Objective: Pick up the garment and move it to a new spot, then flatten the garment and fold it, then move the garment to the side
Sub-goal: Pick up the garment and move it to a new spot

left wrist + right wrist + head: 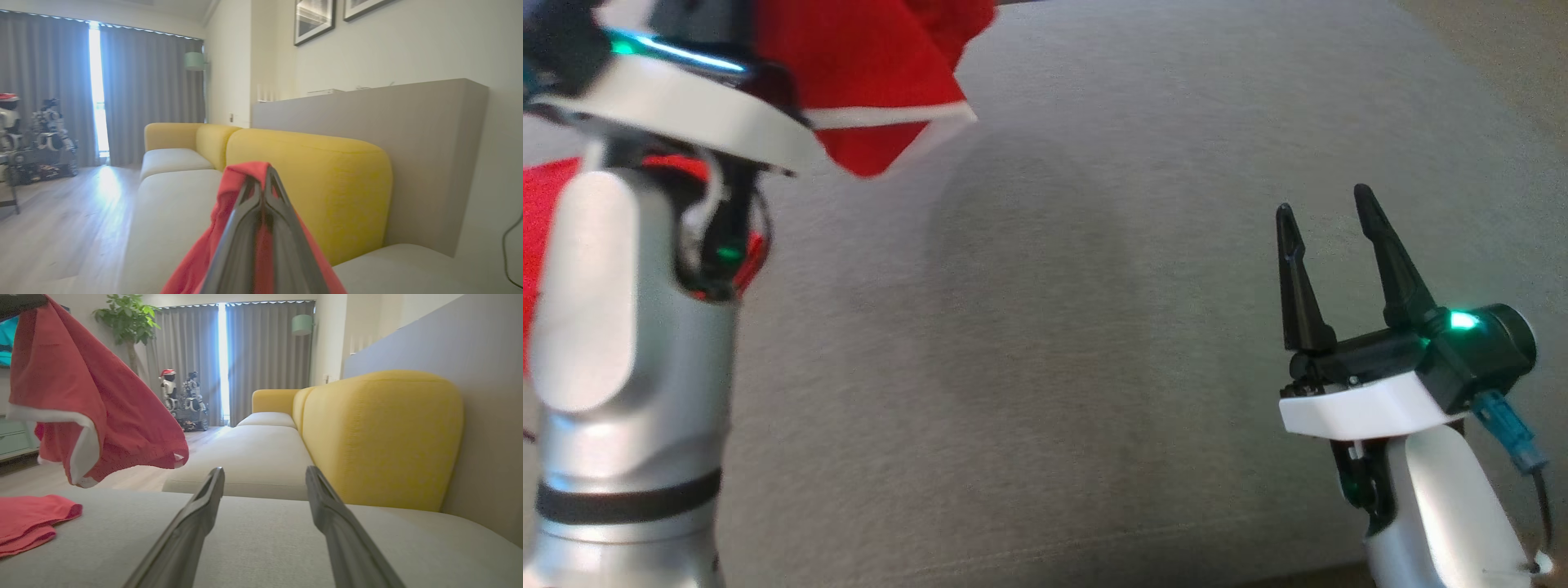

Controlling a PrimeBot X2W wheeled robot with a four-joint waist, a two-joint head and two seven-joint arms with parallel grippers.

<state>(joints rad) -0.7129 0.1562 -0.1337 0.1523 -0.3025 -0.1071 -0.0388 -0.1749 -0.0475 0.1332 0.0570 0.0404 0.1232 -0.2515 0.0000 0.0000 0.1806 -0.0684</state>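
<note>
Garment (874,73) hangs from my left gripper (264,181), whose fingers are pinched shut on its red fabric, lifted clear above the grey sofa seat (1094,367). More red cloth (28,522) lies on the seat to the left; I cannot tell whether it is the same piece. My right gripper (1327,216) hovers low over the seat, fingers spread, holding nothing.

Light source: daylight through the curtain gap (222,363), blown out to white.
Glare: a pale sheen on the wood floor (102,179) below that gap.
Room level: evenly bright and warm.
Shadow: a soft round patch on the grey seat cushion (1029,245).
Blur: left fingers (241,245) and garment (196,261) are smeared close to the lens; right fingers (192,526) are soft toward the bottom edge.
Distortion: wall lines lean at the wrist views' edges.
Head view: grainy and slightly soft.
</note>
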